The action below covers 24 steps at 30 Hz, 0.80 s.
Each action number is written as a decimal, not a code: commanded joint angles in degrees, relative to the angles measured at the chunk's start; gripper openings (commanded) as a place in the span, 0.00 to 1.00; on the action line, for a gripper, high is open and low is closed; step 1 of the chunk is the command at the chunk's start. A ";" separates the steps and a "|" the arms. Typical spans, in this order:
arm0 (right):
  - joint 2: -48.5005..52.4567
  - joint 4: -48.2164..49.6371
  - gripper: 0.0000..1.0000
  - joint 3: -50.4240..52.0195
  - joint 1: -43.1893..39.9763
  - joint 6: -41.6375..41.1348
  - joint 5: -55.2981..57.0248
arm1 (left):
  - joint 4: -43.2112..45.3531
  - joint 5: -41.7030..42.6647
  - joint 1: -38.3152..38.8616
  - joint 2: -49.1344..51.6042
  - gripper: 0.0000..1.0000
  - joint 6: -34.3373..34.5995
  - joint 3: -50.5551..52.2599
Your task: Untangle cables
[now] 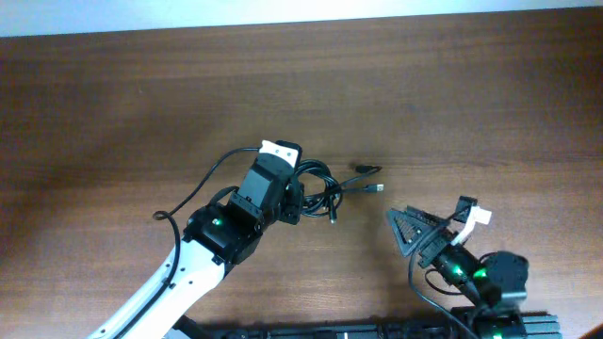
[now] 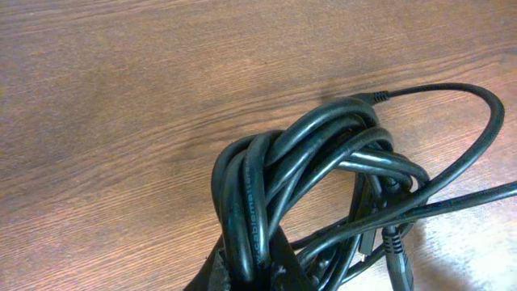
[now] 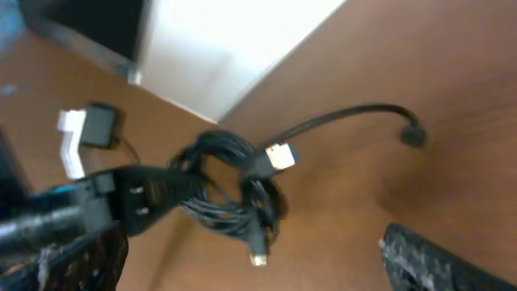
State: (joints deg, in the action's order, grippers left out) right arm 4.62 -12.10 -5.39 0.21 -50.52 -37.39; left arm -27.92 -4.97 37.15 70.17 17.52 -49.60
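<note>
So the left claw [image 1: 296,201] is clamped tight on the knotted clump of black cables [image 1: 322,188], around the middle of the desk [image 1: 141,94]. 2 plug ends [image 1: 374,188] trail off to its right. Right claw [image 1: 403,232] sits wide open, holding nothing, well apart.

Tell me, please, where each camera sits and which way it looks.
Overhead: above the table, looking straight down; both arms show.
Left wrist: on the left hand, facing the cable clump closely; its fingers show below.
Right wrist: on the right hand, facing clump and left hand; own finger lower right.
All three share the clump.
</note>
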 commanded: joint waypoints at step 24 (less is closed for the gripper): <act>47.67 3.93 0.99 -24.98 11.28 17.33 -11.52 | 3.61 18.73 -0.20 -1.31 0.00 2.99 -0.50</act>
State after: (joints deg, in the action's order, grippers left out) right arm 50.98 -10.20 -29.41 9.23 -34.96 -50.89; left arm -24.82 6.85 37.15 69.95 23.59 -49.60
